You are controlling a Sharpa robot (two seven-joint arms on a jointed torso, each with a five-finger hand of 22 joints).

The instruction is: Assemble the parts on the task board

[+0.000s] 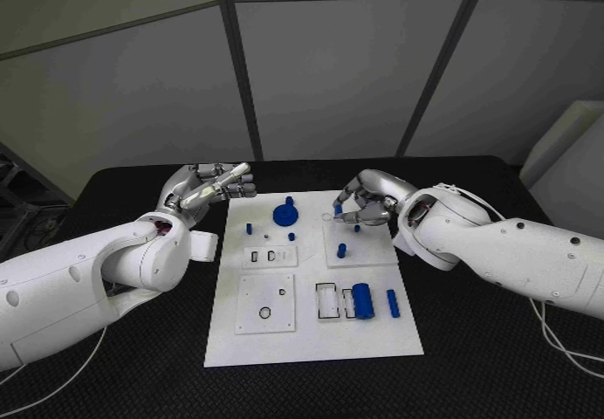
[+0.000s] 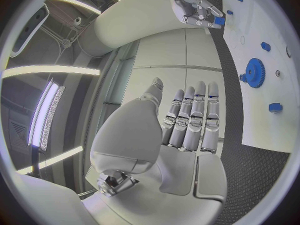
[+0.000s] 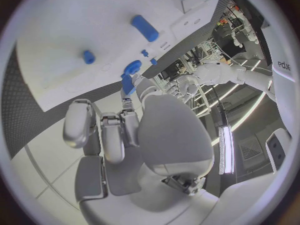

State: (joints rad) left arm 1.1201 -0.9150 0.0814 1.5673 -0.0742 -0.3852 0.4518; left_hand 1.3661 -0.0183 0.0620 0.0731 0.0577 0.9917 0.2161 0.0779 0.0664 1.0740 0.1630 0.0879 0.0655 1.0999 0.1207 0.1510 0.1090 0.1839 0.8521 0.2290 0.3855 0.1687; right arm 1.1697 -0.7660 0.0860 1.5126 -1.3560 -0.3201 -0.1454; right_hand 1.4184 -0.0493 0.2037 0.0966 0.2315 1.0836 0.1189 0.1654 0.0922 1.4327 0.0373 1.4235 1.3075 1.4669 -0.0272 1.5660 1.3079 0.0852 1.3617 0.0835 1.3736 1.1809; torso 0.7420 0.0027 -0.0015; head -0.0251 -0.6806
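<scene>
the task board (image 1: 315, 336) lay mid-table. the gear (image 1: 285, 214) and several pegs stood seated; a cylinder (image 1: 362, 300) and bar (image 1: 393, 303) lay loose. the right hand (image 1: 362, 205) pinched a small blue part (image 2: 219, 21) above the board; the left hand (image 1: 208, 188) hovered beside it, fingers extended, empty.

Right robot hand (image 1: 361, 203) pinches a blue part (image 1: 358, 229) over the task board (image 1: 378, 336).

White task board (image 1: 315, 340), blue parts (image 1: 362, 300), blk table (image 1: 504, 367).
</scene>
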